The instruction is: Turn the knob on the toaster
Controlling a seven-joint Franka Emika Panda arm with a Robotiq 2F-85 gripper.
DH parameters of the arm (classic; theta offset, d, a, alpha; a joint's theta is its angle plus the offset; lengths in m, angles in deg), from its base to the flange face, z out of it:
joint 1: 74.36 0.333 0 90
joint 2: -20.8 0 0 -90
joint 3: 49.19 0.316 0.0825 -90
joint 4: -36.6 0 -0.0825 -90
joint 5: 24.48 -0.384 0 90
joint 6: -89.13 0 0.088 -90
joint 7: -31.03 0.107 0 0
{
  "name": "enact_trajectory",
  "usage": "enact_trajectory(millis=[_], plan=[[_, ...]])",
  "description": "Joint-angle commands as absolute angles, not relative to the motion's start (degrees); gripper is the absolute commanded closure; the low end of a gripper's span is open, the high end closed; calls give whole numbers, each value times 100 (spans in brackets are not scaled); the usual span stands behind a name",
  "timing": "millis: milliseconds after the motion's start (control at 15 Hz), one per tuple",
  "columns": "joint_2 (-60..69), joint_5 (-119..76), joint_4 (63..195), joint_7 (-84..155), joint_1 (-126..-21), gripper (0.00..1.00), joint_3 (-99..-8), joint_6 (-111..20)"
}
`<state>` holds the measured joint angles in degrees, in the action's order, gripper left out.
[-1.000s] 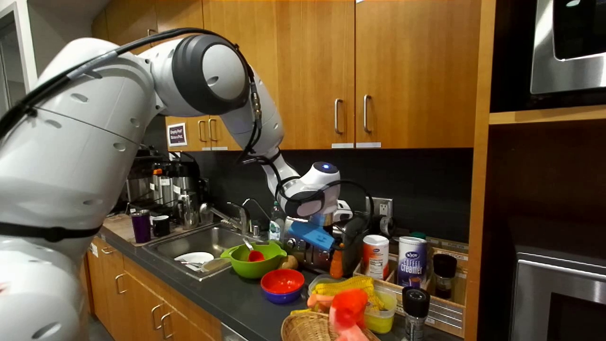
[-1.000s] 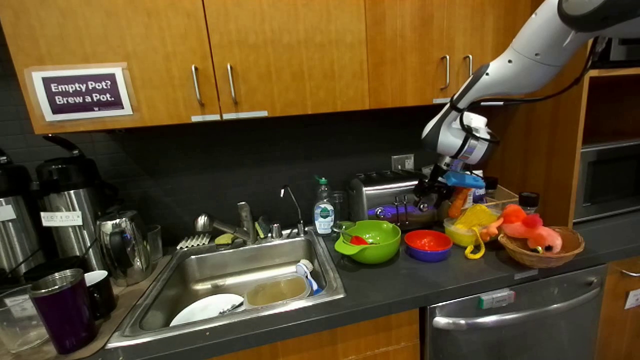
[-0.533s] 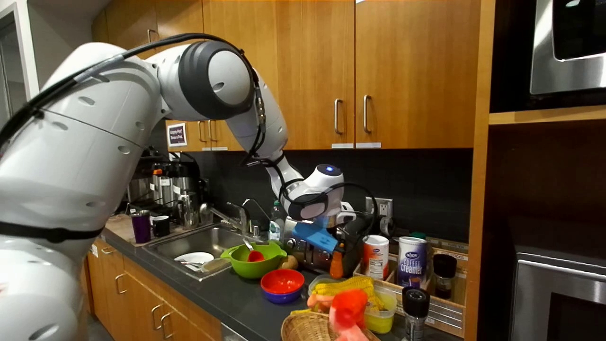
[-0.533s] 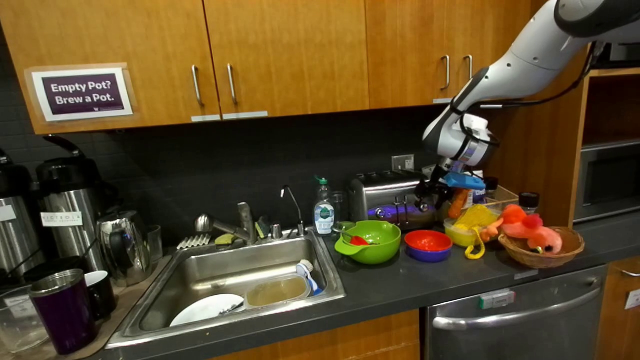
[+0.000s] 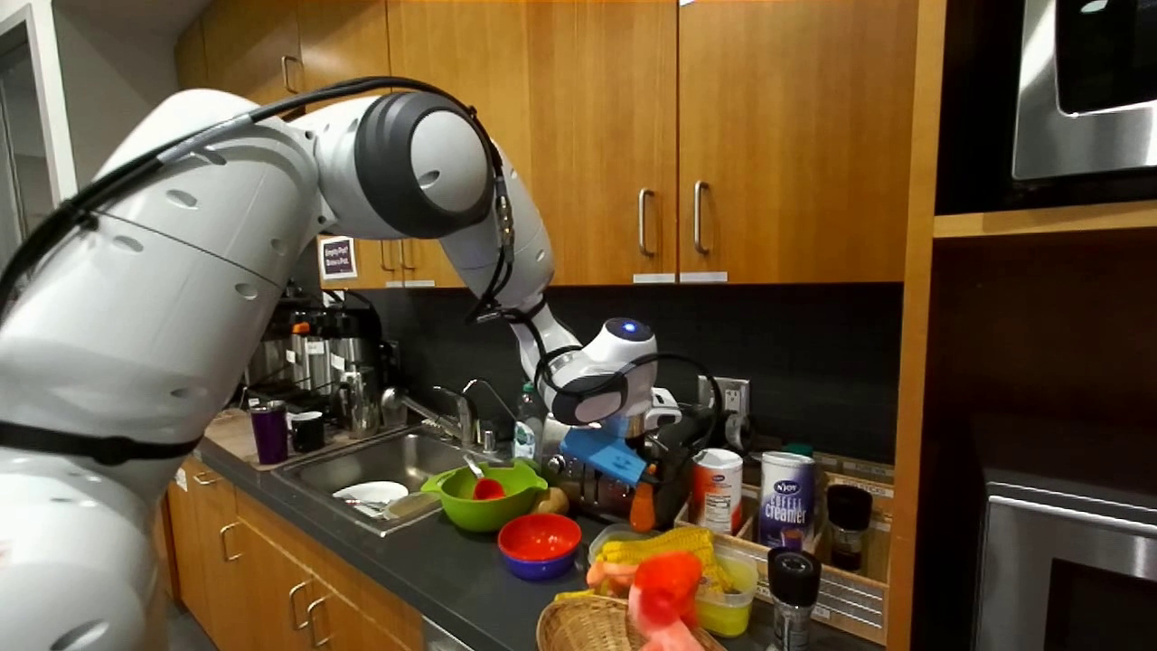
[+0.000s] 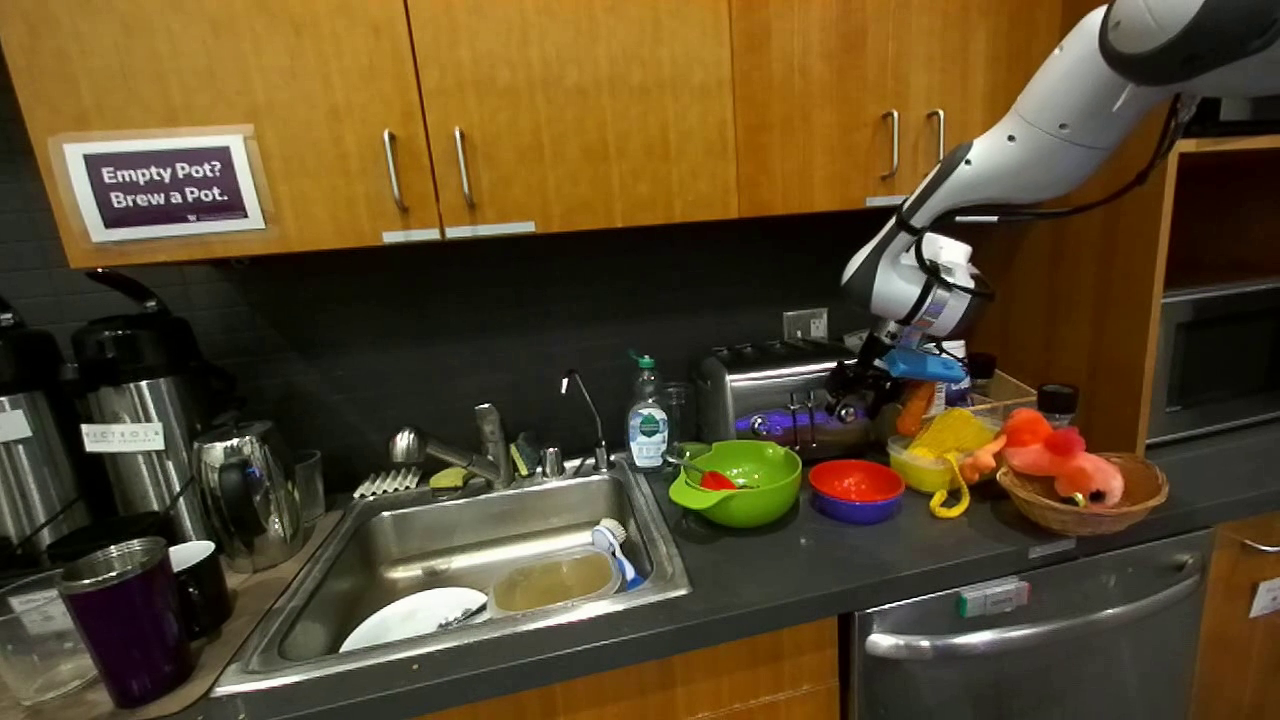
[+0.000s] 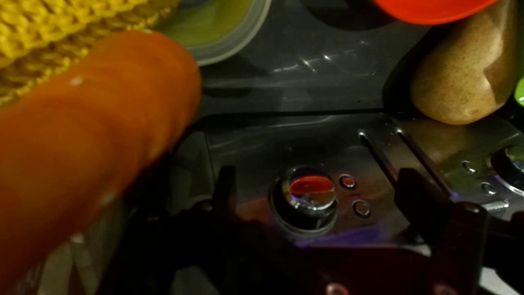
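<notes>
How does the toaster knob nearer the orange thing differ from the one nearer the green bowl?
In the wrist view, the orange-side knob appears between the tips of the open pincer; the bowl-side knob lies outside them. The orange-side knob shows whole there, while the bowl-side knob is cut by the picture's edge. Both are round, shiny and set on the front of the toaster.

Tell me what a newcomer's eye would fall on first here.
Probably the big white robot arm, arched over the counter from the left side of an exterior view. Then the coral-pink plush toy in the wicker basket, at the right of an exterior view. In the wrist view, a blurred orange carrot-like object looms at left, and the open gripper frames the silver toaster's knob.
</notes>
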<state>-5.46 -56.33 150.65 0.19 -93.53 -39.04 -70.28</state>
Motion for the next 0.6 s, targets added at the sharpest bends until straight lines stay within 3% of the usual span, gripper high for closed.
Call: enact_trajectory(millis=[0, 467, 533], plan=[[-663, -5647, 14915, 41, -9459, 31, -3783, -7183], [-598, -5617, 14973, 99, -9490, 83, -3767, -7144], [-587, -5611, 14987, 114, -9493, 86, -3773, -7141]])
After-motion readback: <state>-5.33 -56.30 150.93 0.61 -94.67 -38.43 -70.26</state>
